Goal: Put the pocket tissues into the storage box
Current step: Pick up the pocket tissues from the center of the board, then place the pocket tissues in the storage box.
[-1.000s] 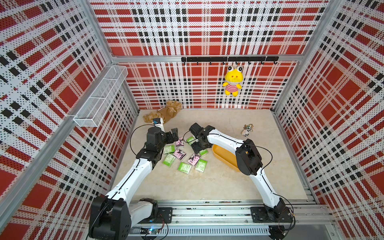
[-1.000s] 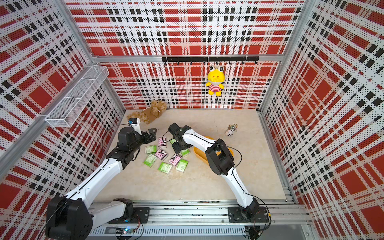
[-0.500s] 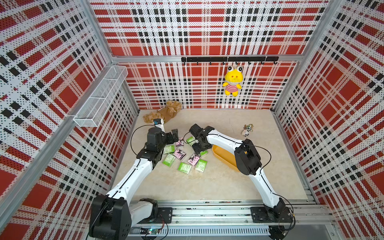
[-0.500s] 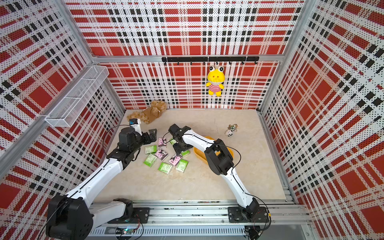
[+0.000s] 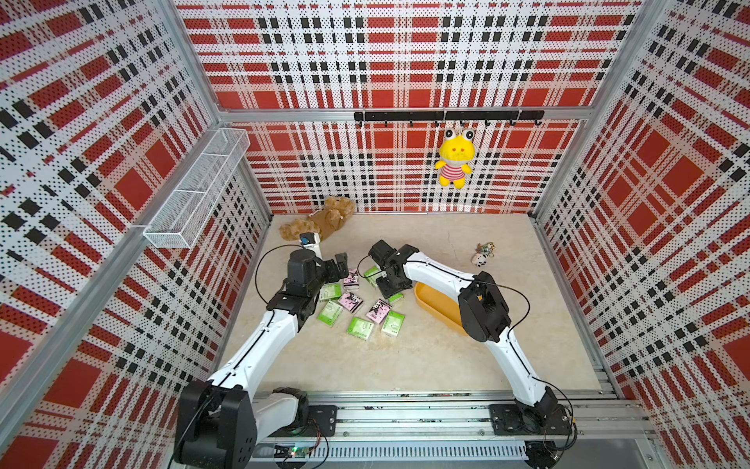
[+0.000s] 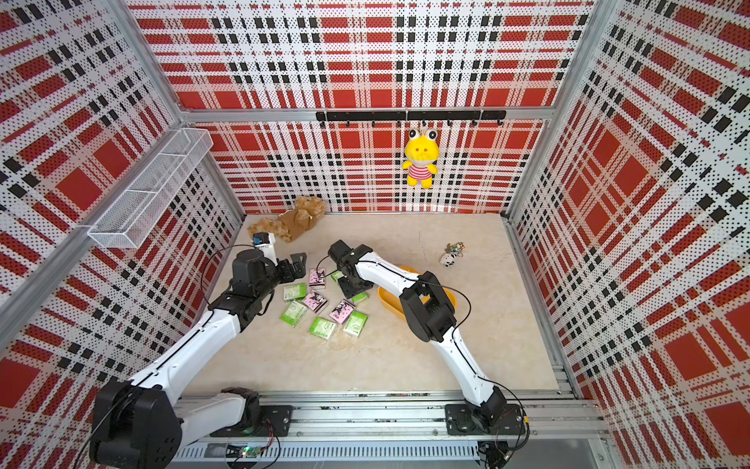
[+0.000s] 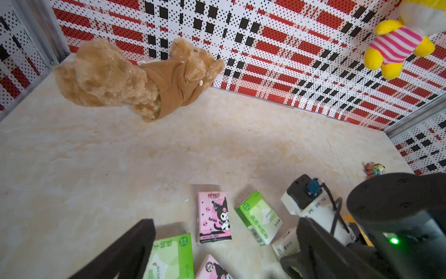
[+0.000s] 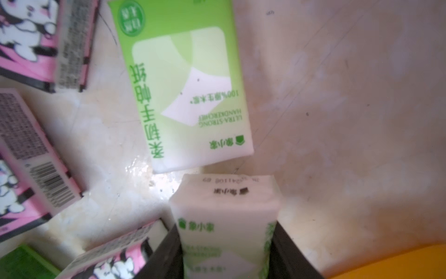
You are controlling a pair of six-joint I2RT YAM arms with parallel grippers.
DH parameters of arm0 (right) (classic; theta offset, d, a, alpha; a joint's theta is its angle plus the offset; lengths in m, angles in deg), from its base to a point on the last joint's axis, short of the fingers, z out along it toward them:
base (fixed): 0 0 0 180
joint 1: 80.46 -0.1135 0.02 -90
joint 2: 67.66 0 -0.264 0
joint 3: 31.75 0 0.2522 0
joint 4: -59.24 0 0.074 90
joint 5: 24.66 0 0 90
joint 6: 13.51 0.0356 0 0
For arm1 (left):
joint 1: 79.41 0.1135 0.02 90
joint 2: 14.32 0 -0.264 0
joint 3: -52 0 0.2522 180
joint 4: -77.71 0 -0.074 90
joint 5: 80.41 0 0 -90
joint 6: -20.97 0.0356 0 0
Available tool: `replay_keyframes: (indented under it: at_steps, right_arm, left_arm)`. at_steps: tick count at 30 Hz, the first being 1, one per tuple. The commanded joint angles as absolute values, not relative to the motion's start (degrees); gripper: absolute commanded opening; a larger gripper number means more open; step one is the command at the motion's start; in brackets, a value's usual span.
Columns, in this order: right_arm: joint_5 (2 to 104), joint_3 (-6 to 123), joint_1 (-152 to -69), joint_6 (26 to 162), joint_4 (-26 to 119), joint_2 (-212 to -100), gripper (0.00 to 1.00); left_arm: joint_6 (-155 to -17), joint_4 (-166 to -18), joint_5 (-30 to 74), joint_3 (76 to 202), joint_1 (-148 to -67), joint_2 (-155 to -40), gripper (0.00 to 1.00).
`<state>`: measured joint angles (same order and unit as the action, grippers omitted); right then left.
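Note:
Several pocket tissues lie scattered on the beige floor in both top views, some green and white, some pink. The yellow-orange storage box sits right of them, partly under my right arm. My right gripper points down at the cluster's right edge, next to the box. In the right wrist view it is shut on a green-white packet, with both fingers against the packet's sides. My left gripper hangs open above the cluster's left side, over a pink packet.
A brown teddy bear lies at the back left. A keychain trinket lies at the back right. A yellow plush hangs on the back wall, and a white wire basket is fixed to the left wall.
My right gripper's jaws have closed from wide open onto the green-white packet, with the arm hardly shifting. The left arm has stayed still.

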<state>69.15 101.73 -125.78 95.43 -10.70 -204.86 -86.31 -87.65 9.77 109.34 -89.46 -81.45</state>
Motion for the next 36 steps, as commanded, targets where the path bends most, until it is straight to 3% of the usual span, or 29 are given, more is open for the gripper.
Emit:
replay_keyframes:
  at_steps: [1, 15, 36]
  right_arm:
    - [69.8, 103.62, -125.72, 95.03, -11.23, -202.69, 0.5]
    - [72.4, 104.24, -124.77, 94.77, -13.95, -193.98, 0.5]
    - [74.62, 74.66, -115.61, 99.58, -10.81, -169.52, 0.52]
  left_arm:
    - [-85.29, -88.27, 9.92, 108.65, -89.12, -80.76, 0.99]
    - [-85.81, -88.36, 10.5, 108.63, -89.1, -79.97, 0.99]
    - [-87.25, -88.27, 11.85, 109.97, -89.34, -78.75, 0.99]
